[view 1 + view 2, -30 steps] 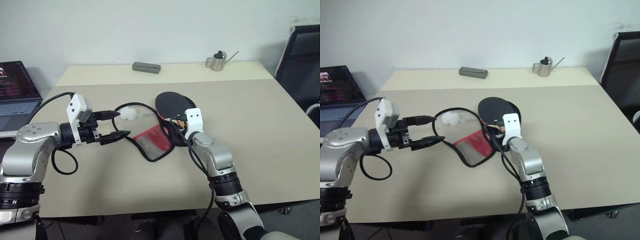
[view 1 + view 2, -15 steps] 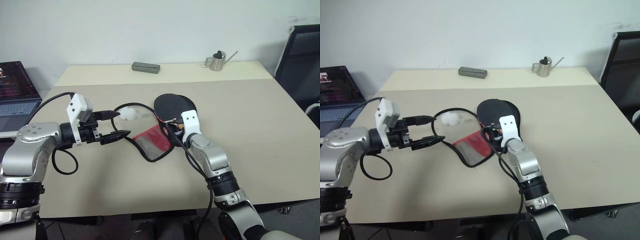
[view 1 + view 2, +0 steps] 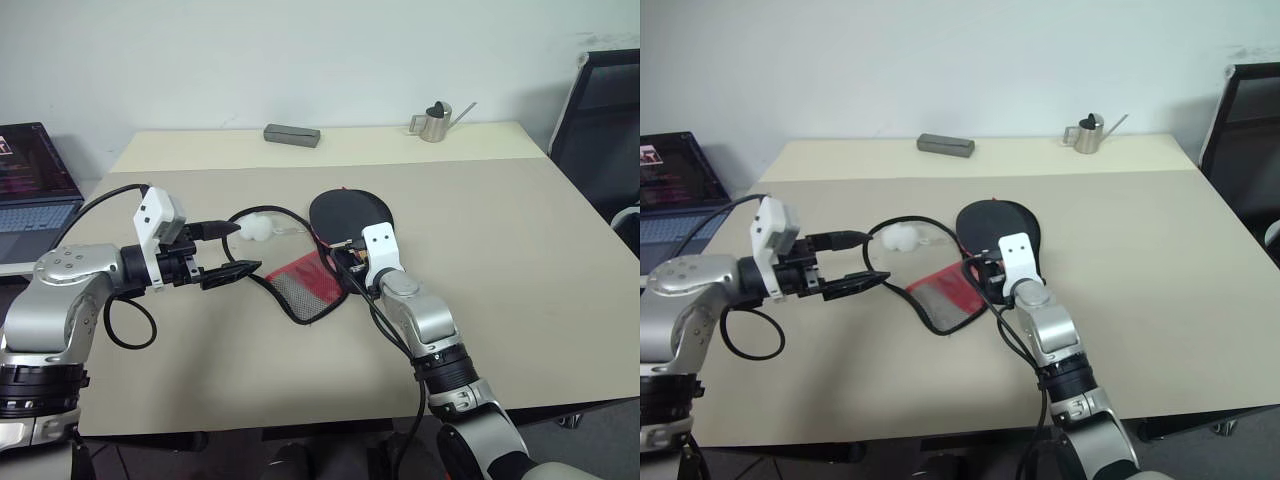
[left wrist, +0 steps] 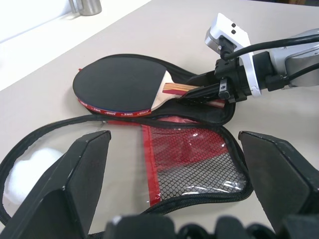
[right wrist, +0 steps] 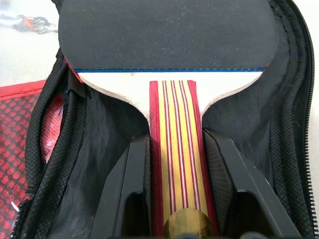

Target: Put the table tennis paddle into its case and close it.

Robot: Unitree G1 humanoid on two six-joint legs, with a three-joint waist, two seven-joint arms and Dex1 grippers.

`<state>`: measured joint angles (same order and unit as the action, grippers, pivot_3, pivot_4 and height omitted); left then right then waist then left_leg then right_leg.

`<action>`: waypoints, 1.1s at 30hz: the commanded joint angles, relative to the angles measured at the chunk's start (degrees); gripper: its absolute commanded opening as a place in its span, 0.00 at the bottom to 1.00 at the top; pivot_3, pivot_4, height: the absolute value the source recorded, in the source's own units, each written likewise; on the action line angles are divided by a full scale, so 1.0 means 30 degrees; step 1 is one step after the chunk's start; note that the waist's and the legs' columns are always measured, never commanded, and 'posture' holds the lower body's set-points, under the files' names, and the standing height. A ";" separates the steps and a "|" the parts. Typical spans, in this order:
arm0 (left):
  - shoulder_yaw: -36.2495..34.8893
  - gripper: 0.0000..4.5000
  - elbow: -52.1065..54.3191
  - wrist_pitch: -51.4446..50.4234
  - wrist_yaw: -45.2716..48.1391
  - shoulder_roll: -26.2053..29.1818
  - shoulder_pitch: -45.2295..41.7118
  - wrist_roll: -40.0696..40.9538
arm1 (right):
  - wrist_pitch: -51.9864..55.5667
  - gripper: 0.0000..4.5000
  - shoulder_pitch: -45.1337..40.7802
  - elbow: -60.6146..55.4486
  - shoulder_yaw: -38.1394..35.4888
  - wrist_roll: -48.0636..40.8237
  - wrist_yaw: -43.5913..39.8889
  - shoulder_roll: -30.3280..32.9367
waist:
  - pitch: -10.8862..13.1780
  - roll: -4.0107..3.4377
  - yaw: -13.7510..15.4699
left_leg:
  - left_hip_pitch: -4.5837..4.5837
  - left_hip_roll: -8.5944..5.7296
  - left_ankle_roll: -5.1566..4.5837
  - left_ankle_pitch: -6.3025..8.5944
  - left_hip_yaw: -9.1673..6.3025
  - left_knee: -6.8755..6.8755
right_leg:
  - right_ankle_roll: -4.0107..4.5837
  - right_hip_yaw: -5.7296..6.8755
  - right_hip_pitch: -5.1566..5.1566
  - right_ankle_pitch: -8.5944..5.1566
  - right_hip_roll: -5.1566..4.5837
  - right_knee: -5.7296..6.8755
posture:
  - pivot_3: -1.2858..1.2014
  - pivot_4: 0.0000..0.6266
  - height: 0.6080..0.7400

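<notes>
Left pincer [image 3: 228, 250] spread wide, held above table level, pointing inward. Right pincer [image 5: 174, 164] clamped, arm stretched forward.

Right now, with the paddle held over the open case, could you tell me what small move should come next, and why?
Probably ease the right gripper forward and down. It is shut on the striped handle of the table tennis paddle, whose blade lies over the open half of the case, unzipped with its mesh flap folded aside, so the paddle is not yet seated.

The unzipped black fabric case [image 3: 330, 262] with its red mesh flap [image 4: 192, 159] is lying spread open mid-table, white balls [image 3: 256, 228] sitting inside the rim of its opened flap. The beige table [image 3: 520, 260] is stretching open to the right, a grey block [image 3: 292, 134] and small metal watering can [image 3: 436, 121] standing well apart at the far edge.
</notes>
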<state>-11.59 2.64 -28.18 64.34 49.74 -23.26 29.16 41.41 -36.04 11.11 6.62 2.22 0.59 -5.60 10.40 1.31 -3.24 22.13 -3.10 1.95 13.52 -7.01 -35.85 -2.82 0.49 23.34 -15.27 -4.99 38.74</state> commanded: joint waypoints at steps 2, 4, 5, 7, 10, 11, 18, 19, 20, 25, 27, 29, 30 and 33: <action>-0.0137 1.00 0.0520 0.0229 -0.0048 0.0079 -0.0529 0.0208 | -0.0368 0.25 0.0150 -0.1043 -0.0253 0.0127 0.0201 0.0230 | 0.0000 0.0000 0.0001 | 0.0000 0.0000 0.0000 0.0000 0.0000 0.0000 | 0.0000 0.0001 -0.0001 0.0000 0.0000 -0.0001 | 0.52 0.24 1.00; -0.0083 1.00 0.0429 0.0277 -0.0025 0.0050 -0.0614 0.0176 | -0.0496 0.25 0.0188 -0.1052 -0.0294 0.0230 0.0347 0.0305 | 0.0000 0.0001 0.0006 | 0.0000 0.0000 0.0000 0.0000 0.0000 -0.0002 | 0.0000 0.0001 -0.0003 0.0000 0.0000 0.0000 | 0.52 0.24 1.00; -0.0069 1.00 0.0399 0.0289 -0.0020 0.0032 -0.0648 0.0171 | -0.0566 0.25 0.0183 -0.1036 -0.0330 0.0260 0.0425 0.0337 | 0.0000 0.0001 0.0005 | 0.0000 0.0000 0.0000 0.0000 0.0000 -0.0002 | 0.0000 0.0001 -0.0003 0.0000 0.0000 0.0000 | 0.52 0.24 1.00; -0.0046 1.00 0.0365 0.0310 -0.0008 0.0006 -0.0687 0.0156 | -0.0436 0.25 0.0132 -0.0973 -0.0280 0.0231 0.0372 0.0413 | 0.0000 0.0001 0.0004 | 0.0000 -0.0002 0.0000 0.0000 0.0000 -0.0002 | 0.0000 0.0002 -0.0004 0.0000 -0.0001 0.0000 | 0.52 0.24 1.00; -0.0011 1.00 0.0318 0.0354 0.0006 -0.0039 -0.0724 0.0124 | -0.0170 0.25 0.0154 -0.0927 0.0038 0.0304 0.0133 0.0438 | -0.0001 0.0001 0.0003 | -0.0002 -0.0007 0.0000 0.0000 0.0002 -0.0003 | 0.0000 0.0002 -0.0004 0.0000 0.0000 0.0000 | 0.52 0.24 1.00; -0.0005 1.00 0.0307 0.0367 0.0003 -0.0056 -0.0730 0.0113 | -0.0153 0.25 0.0200 -0.0940 0.0057 0.0323 0.0154 0.0389 | -0.0001 0.0002 0.0002 | -0.0003 -0.0006 0.0000 0.0000 0.0001 -0.0002 | 0.0000 0.0002 -0.0005 0.0000 0.0000 0.0001 | 0.52 0.24 1.00; -0.0024 1.00 0.0270 0.0420 -0.0019 -0.0108 -0.0668 0.0026 | -0.0145 0.55 0.0284 -0.1330 -0.0056 0.0167 0.0079 0.0098 | -0.0001 0.0001 0.0004 | -0.0003 -0.0005 0.0000 0.0000 0.0001 -0.0002 | 0.0000 0.0001 -0.0006 0.0000 0.0000 0.0000 | 0.52 0.24 1.00; -0.0029 1.00 0.0267 0.0424 -0.0032 -0.0118 -0.0657 0.0021 | -0.0096 0.62 0.0281 -0.1412 0.0041 0.0197 0.0032 0.0082 | -0.0001 0.0001 0.0004 | -0.0003 -0.0005 0.0000 0.0000 0.0002 -0.0002 | 0.0000 0.0000 -0.0006 0.0000 0.0000 0.0000 | 0.52 0.24 1.00; -0.0031 1.00 0.0267 0.0429 -0.0038 -0.0126 -0.0641 0.0016 | -0.0035 0.70 0.0284 -0.1472 0.0102 0.0112 -0.0127 0.0038 | 0.0000 0.0001 0.0004 | -0.0003 -0.0005 0.0000 0.0000 0.0002 -0.0002 | 0.0000 0.0001 -0.0006 0.0000 0.0000 0.0001 | 0.52 0.24 1.00; -0.0104 1.00 0.0246 0.0480 -0.0102 -0.0140 -0.0586 -0.0021 | -0.0084 0.76 0.0528 -0.2574 -0.0028 -0.0544 -0.0640 -0.0547 | 0.0000 0.0001 -0.0010 | -0.0006 0.0002 0.0000 0.0000 0.0000 -0.0001 | 0.0000 0.0001 -0.0005 0.0000 0.0004 0.0004 | 0.52 0.24 1.00; -0.0262 1.00 0.0092 0.0534 -0.0173 -0.0116 -0.0545 -0.0047 | -0.0233 0.76 0.0461 -0.3544 -0.0365 -0.1077 -0.1003 -0.0675 | 0.0000 0.0000 -0.0010 | -0.0006 0.0003 0.0000 0.0000 0.0000 -0.0001 | 0.0000 0.0001 -0.0004 0.0000 0.0004 0.0004 | 0.52 0.24 1.00; -0.0490 1.00 -0.0315 0.0645 -0.0324 -0.0119 -0.0496 -0.0110 | -0.0534 0.76 0.0265 -0.4761 -0.0680 -0.1765 -0.1751 -0.0474 | 0.0000 0.0001 0.0002 | -0.0005 0.0006 0.0000 0.0000 -0.0002 -0.0002 | 0.0000 0.0000 -0.0004 0.0000 0.0002 0.0005 | 0.52 0.24 1.00; -0.0499 1.00 -0.0774 0.0902 -0.0474 -0.0184 -0.0510 -0.0320 | -0.0997 0.76 0.0261 -0.5495 -0.0587 -0.2118 -0.2592 -0.0040 | 0.0000 0.0000 0.0005 | -0.0004 0.0009 0.0000 0.0000 -0.0006 -0.0003 | 0.0000 0.0001 -0.0004 0.0000 0.0001 0.0002 | 0.52 0.24 1.00; -0.0434 1.00 -0.1732 0.1472 -0.0833 -0.0402 -0.0630 -0.0650 | -0.0668 0.76 0.0276 -0.6721 -0.0516 -0.3273 -0.4529 0.1060 | -0.0001 0.0002 0.0010 | -0.0006 0.0005 -0.0001 0.0001 -0.0007 -0.0004 | -0.0002 0.0005 -0.0011 -0.0001 -0.0001 -0.0003 | 0.52 0.24 1.00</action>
<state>-11.53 -1.90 -25.42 62.52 48.43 -24.27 27.61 40.10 -34.55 -5.75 5.62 -5.49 -10.30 -2.86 10.39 1.32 -3.21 22.11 -3.08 1.94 13.52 -7.04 -35.86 -2.83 0.52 23.29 -15.27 -5.00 38.73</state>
